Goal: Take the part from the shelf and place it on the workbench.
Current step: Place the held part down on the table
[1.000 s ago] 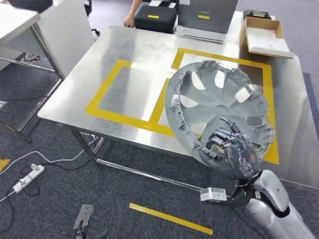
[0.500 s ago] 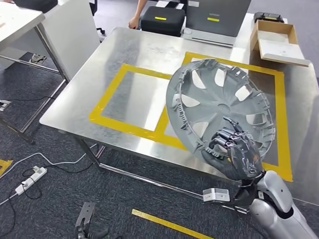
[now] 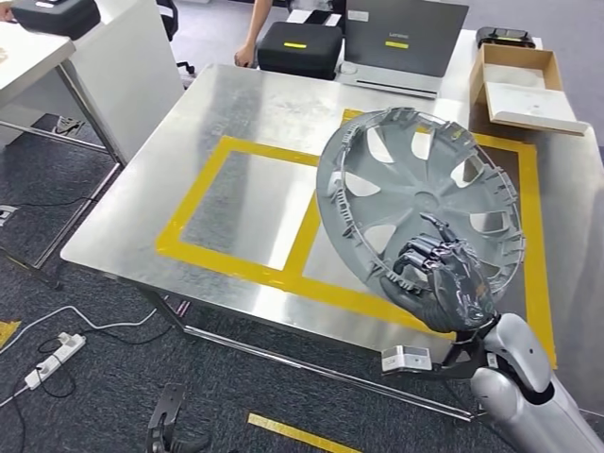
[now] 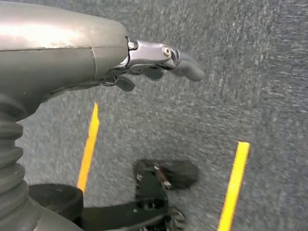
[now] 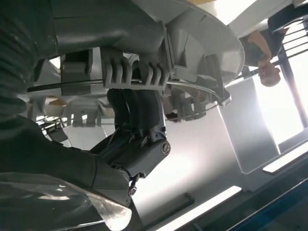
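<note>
Matt grey plastic wheel cover, brushed shiny metal workbench, rough grey carpet

Workshop: steel workbench taped yellow, equipment cases.

No legible text except "Lenovo" on the laptop; yellow labels on black case and grey laptop too small to read.

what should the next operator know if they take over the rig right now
Right robot hand: grips the near rim of the grey hubcap, held tilted above the steel workbench, over the right yellow-taped square.
Left robot hand: holds nothing, fingers apart, hanging over the carpet.
Done: hubcap is off the shelf and at the workbench.
Left: lower it onto the workbench, probably inside the right square, and let go.
</note>
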